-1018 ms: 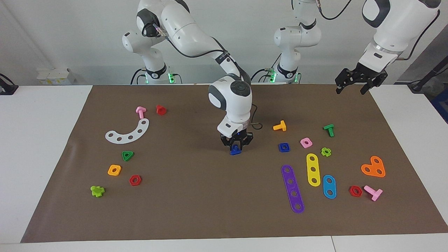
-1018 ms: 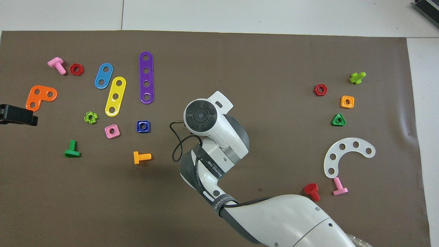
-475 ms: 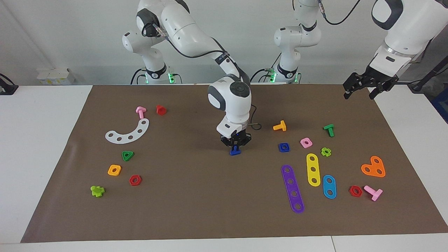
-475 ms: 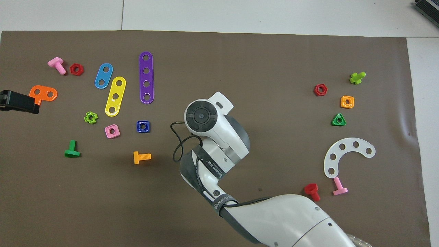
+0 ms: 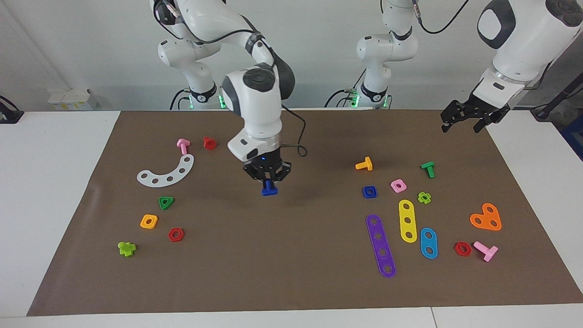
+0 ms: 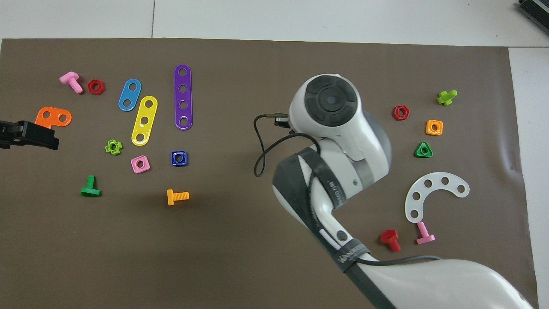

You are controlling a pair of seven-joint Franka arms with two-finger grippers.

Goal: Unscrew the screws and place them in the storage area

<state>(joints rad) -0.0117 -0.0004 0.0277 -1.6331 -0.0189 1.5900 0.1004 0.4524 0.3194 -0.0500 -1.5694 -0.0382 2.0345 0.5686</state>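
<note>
One blue screw (image 5: 269,188) hangs from the right gripper (image 5: 268,176), whose fingers are closed on its short stem, so the flat triangular head points down and the long axis stands nearly upright. The screw is lifted clear of the brown mat (image 5: 291,273), over the bare middle part of it. In the overhead view the arm's own wrist covers both gripper and screw, so the grip is read from the facing view only. The storage area (image 5: 182,200) lies toward the right arm's end of the table from the gripper, inside the ring made by the white curved strip (image 5: 166,172), the green triangular nut (image 5: 166,202), the orange square nut (image 5: 149,221) and the red hex nut (image 5: 176,234). The coming move, I judge, is a sideways carry toward that end and then a lowering onto the bare patch; the right arm is clearly the nearer one. The left gripper (image 5: 469,119) waits with fingers spread and empty, over the mat's edge at the left arm's end.
</note>
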